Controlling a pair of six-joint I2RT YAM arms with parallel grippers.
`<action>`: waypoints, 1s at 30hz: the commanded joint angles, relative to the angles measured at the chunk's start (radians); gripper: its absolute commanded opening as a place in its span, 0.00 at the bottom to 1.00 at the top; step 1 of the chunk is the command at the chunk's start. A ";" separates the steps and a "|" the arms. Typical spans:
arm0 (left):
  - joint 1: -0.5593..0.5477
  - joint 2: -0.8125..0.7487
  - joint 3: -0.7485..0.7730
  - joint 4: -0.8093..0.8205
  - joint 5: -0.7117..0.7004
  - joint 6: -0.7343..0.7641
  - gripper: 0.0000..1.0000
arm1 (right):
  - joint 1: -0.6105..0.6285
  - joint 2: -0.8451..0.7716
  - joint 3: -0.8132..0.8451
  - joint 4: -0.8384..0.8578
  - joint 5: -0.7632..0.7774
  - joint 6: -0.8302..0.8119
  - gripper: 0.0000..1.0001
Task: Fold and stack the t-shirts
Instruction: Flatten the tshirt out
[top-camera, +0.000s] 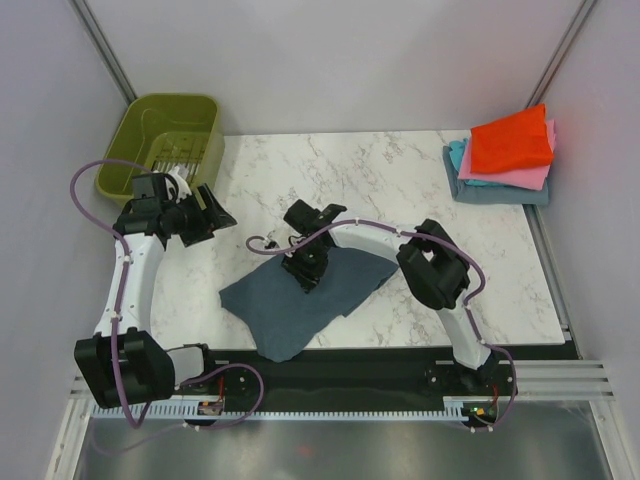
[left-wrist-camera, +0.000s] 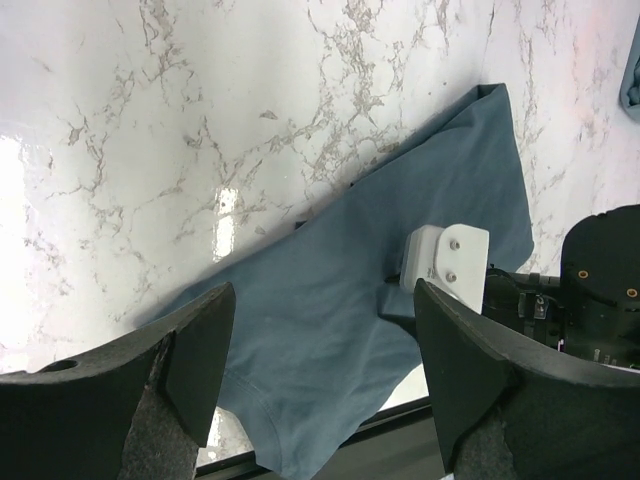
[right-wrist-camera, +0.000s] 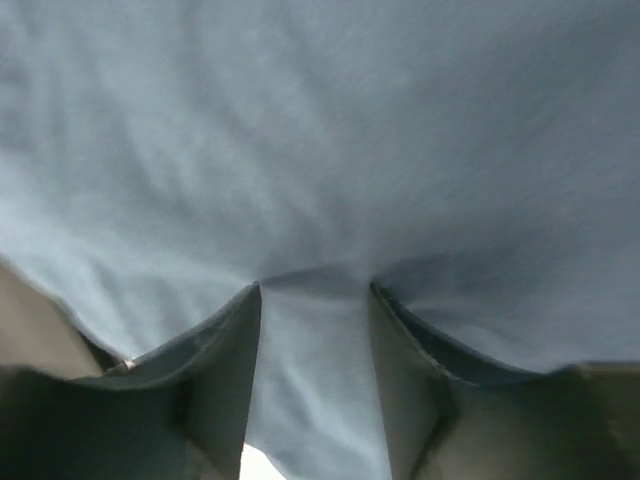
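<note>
A slate blue-grey t-shirt lies spread and rumpled on the marble table, near the front edge. My right gripper presses down on the shirt's upper middle. In the right wrist view the right gripper has its jaws partly apart with a ridge of the cloth between them. My left gripper hangs open above the table's left side, holding nothing. In its own view the left gripper looks down on the shirt. Folded red-orange, pink and teal t-shirts are stacked at the back right.
An olive-green plastic basket stands at the back left corner, just behind the left gripper. The shirt's lower corner hangs over the table's front edge. Grey walls close in both sides.
</note>
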 joint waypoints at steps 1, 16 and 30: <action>0.011 -0.019 0.033 0.016 0.006 -0.035 0.79 | 0.013 0.016 0.046 0.047 0.122 -0.005 0.42; 0.022 -0.003 -0.005 0.073 0.032 -0.073 0.81 | 0.014 -0.166 0.011 0.061 0.320 -0.066 0.32; 0.035 -0.040 -0.030 0.074 0.050 -0.088 0.81 | 0.014 -0.002 0.103 0.081 0.408 -0.081 0.37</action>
